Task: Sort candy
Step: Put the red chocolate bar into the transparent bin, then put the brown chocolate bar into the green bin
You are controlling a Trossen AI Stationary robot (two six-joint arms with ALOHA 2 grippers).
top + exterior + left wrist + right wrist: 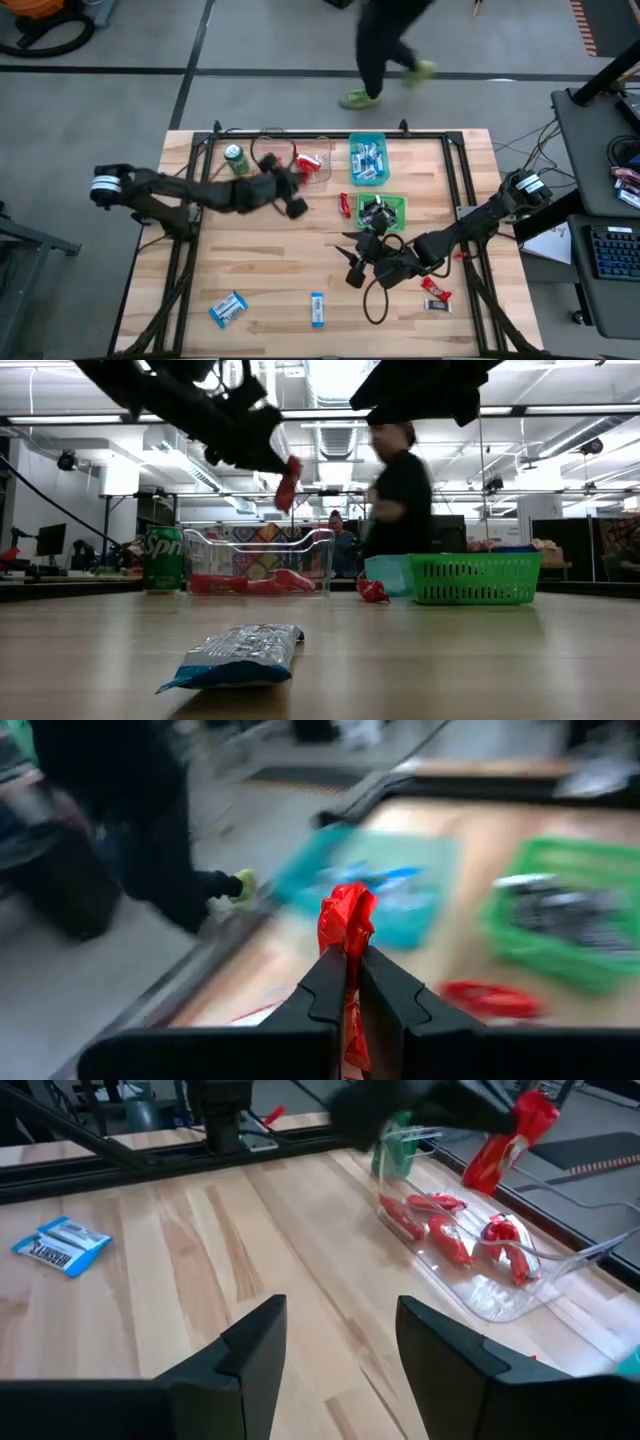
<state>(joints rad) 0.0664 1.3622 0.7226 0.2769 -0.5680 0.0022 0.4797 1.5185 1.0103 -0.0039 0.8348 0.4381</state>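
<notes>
A shiny red wrapped candy bar hangs crumpled and upright, pinched between the left gripper's closed jaws, above the clear plastic bin holding more red wrapped bars. Ahead of the right gripper's parted jaws, a light blue-and-white wrapped bar lies flat on the wood. Dark silver-wrapped bars fill the green basket just beyond that gripper.
</notes>
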